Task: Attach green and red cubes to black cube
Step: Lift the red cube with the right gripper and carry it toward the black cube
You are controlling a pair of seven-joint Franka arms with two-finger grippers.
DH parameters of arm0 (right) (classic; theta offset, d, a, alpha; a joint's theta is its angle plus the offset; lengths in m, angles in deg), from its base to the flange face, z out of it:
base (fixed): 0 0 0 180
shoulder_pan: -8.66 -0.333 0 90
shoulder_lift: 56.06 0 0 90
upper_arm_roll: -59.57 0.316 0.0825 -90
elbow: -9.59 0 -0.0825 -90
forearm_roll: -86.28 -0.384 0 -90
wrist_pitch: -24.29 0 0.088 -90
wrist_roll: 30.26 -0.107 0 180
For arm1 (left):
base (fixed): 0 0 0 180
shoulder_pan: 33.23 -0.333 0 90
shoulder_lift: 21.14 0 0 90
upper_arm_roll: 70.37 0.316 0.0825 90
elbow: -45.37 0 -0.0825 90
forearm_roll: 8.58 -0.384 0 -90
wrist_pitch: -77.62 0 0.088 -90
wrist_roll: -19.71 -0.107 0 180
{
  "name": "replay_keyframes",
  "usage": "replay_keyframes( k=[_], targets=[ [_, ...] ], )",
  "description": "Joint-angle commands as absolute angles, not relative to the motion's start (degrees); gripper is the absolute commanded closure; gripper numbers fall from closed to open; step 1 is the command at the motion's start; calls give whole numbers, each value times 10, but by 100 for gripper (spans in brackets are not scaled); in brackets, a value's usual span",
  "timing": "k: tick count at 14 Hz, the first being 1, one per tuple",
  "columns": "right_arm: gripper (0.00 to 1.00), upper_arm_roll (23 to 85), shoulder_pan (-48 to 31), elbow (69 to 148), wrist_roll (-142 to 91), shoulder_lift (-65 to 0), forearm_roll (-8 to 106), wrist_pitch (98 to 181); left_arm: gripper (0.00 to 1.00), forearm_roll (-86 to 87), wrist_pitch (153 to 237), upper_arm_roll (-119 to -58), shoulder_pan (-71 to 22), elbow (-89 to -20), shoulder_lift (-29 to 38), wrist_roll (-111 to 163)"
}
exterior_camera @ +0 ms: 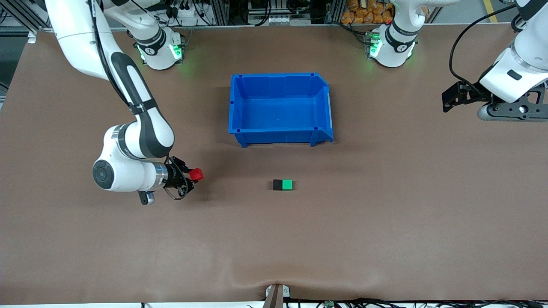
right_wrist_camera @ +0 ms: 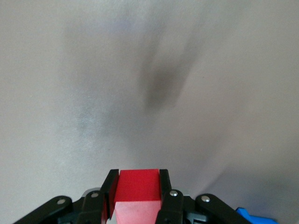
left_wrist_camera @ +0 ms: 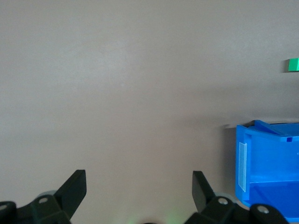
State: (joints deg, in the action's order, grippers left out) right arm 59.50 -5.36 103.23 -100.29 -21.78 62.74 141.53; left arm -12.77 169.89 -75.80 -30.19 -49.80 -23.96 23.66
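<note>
The black cube (exterior_camera: 278, 185) and the green cube (exterior_camera: 287, 184) lie side by side, touching, on the brown table, nearer the front camera than the blue bin. The green cube (left_wrist_camera: 293, 64) also shows at the edge of the left wrist view. My right gripper (exterior_camera: 193, 175) is shut on the red cube (exterior_camera: 196, 174), held in the air over the table toward the right arm's end; in the right wrist view the red cube (right_wrist_camera: 138, 189) sits between the two black fingers (right_wrist_camera: 164, 184). My left gripper (exterior_camera: 449, 99) hangs open and empty over the left arm's end of the table.
A blue bin (exterior_camera: 280, 107) stands in the middle of the table, between the cube pair and the robot bases; its corner (left_wrist_camera: 268, 163) shows in the left wrist view. A mount (exterior_camera: 276, 295) sits at the table edge closest to the front camera.
</note>
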Motion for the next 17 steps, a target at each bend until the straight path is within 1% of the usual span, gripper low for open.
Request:
replay_keyframes(
  k=[1, 9, 12, 17],
  targets=[
    [100, 590, -62, 1012, -1031, -202, 611, 1414, 0, -126, 1697, -761, -307, -502, -252, 236],
    [100, 590, -79, 997, -1079, -194, 605, 1423, 0, -125, 1679, -761, -307, -503, -261, 235],
    [100, 590, -90, 996, -1095, -192, 591, 1445, 0, -125, 1674, -761, -307, -503, -262, 233],
    [100, 590, -100, 992, -1128, -186, 587, 1459, 0, -125, 1673, -761, -307, -503, -262, 233]
  ],
)
